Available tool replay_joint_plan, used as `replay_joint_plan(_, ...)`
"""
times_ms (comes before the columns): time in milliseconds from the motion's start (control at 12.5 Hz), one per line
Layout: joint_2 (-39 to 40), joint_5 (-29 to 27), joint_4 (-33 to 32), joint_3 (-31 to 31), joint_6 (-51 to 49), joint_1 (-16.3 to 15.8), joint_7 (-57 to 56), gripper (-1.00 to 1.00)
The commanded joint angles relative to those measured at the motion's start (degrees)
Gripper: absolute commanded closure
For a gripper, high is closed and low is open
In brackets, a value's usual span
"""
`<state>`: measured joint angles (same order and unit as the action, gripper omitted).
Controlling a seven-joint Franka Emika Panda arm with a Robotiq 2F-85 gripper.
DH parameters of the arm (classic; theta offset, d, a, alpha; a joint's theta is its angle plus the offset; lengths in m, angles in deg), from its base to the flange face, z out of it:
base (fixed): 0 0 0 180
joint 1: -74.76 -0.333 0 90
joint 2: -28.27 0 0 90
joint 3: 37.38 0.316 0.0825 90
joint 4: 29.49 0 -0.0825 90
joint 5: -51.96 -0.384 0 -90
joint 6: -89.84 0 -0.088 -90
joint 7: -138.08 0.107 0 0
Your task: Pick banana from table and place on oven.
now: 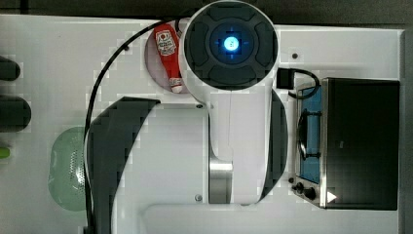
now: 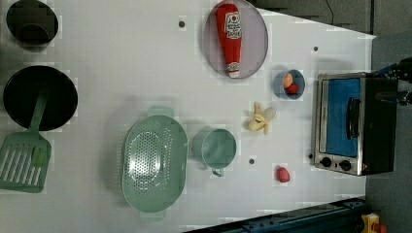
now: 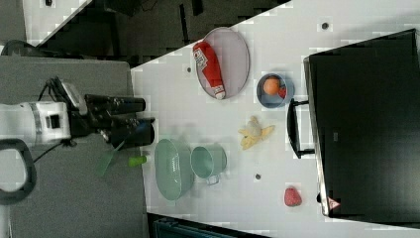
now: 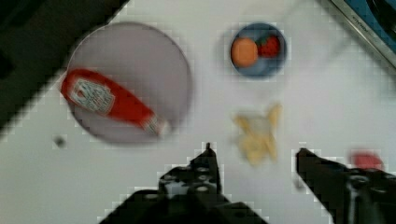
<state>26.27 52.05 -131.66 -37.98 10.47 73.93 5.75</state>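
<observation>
The banana (image 2: 260, 119) is a small pale yellow bunch lying on the white table (image 2: 121, 73), between the blue bowl (image 2: 289, 83) and the green cup (image 2: 218, 148). The right view shows the banana (image 3: 255, 133) just left of the oven's handle. The oven (image 2: 354, 124) has a black top (image 3: 366, 124), a blue glass door and black knobs. My gripper (image 4: 254, 154) is open and holds nothing. It hangs well above the table, and in the wrist view the banana (image 4: 257, 135) lies between its two black fingers. In the right view the gripper (image 3: 146, 113) is far to the banana's left.
A ketchup bottle (image 2: 231, 36) lies on a grey plate (image 2: 255, 41). A green colander (image 2: 153, 165) sits by the cup, and a strawberry (image 2: 283, 174) lies near the oven. A black bowl (image 2: 41, 97), spatula (image 2: 24, 162) and dark cup (image 2: 31, 22) occupy the left view's left.
</observation>
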Motion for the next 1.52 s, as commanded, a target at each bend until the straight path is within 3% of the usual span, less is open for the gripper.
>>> replay_joint_plan(80, -31.2, -0.4, -18.3, -1.5, -12.4, 1.5, 2.1, -0.59)
replay_joint_plan(240, -31.2, -0.4, -18.4, -1.5, -12.4, 1.5, 2.1, -0.99)
replay_joint_plan(720, -26.7, -0.4, -20.8, -1.4, -9.2, 1.4, 2.1, -1.00)
replay_joint_plan(1520, -5.9, -0.4, -33.3, -1.8, 23.9, 1.6, 2.1, -1.00)
